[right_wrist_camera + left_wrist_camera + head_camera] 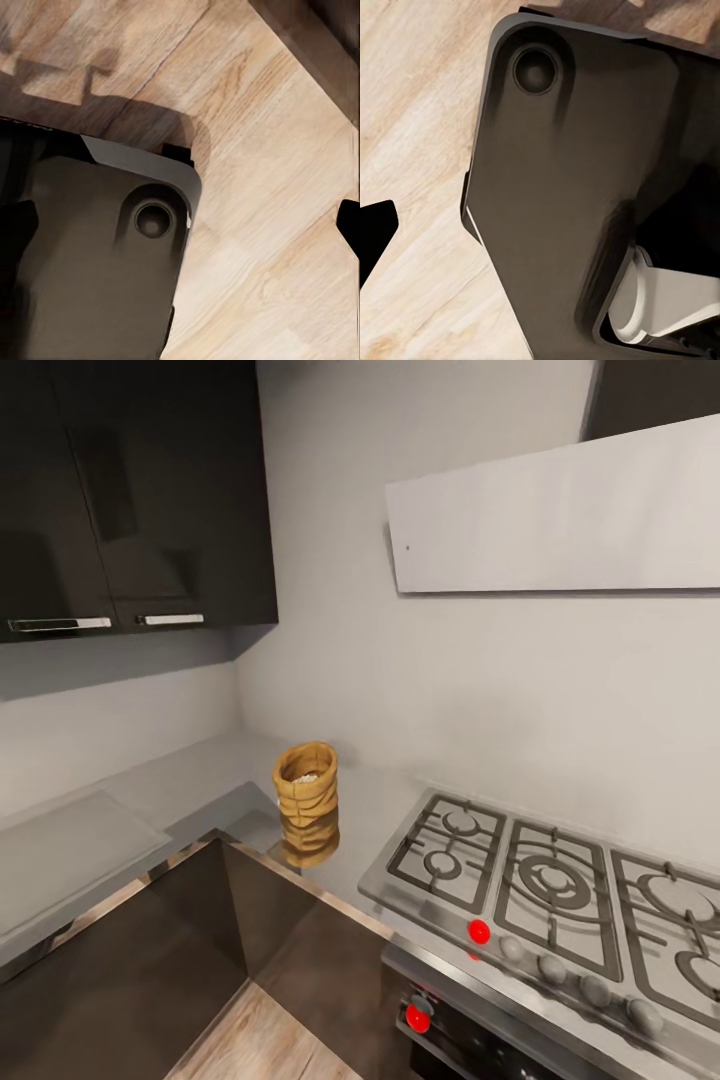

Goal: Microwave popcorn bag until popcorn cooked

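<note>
Popcorn bag (306, 788) stands upright in the far corner of the glossy grey countertop (190, 780), left of the gas hob (560, 890) and apart from it, below the dark wall cabinets (130, 490) and the flat grey hood (560, 510), with pale popcorn (305, 776) visible in its open mouth. Both wrist views look down on the robot's dark base (577, 187) over the wood floor (277, 187); whether either gripper's jaws are released or clenched cannot be told.
</note>
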Robot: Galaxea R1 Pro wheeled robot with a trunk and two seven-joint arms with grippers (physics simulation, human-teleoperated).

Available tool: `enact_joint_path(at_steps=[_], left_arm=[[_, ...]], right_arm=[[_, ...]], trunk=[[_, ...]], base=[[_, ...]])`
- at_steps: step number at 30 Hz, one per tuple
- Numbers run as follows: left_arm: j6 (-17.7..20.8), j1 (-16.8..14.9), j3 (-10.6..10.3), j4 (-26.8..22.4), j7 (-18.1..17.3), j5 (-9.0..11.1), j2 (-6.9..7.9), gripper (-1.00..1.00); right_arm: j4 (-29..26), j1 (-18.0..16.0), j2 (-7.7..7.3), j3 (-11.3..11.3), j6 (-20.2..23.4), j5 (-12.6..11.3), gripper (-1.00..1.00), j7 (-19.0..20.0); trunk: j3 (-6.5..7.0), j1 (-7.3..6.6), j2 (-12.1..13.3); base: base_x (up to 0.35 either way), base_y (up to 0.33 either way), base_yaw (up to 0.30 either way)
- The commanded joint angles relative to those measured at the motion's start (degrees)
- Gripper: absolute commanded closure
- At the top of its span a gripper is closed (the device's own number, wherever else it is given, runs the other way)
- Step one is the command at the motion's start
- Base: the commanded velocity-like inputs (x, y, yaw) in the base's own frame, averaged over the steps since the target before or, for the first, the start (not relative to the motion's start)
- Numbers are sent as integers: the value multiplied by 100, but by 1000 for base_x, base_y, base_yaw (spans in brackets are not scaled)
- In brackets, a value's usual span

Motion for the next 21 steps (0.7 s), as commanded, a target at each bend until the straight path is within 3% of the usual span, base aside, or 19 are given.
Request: enact_joint_path(at_steps=[1, 6, 21], left_arm=[[0, 3, 31, -11, -1, 27, -2, -100], [-49, 3, 35, -10, -1, 29, -2, -100], [-88, 3, 42, -10, -1, 20, -2, -100]], right_arm=[[-30, -11, -35, -82, -50, 8, -100, -14], [65, -19, -111, -124, -210, -120, -100, -157], [78, -20, -106, -120, -318, -101, -100, -187]], trunk=[[-8, 1, -6], [-8, 1, -6], [-8, 1, -6]], base=[[0, 0, 0], [-70, 0, 0], [-321, 0, 0]])
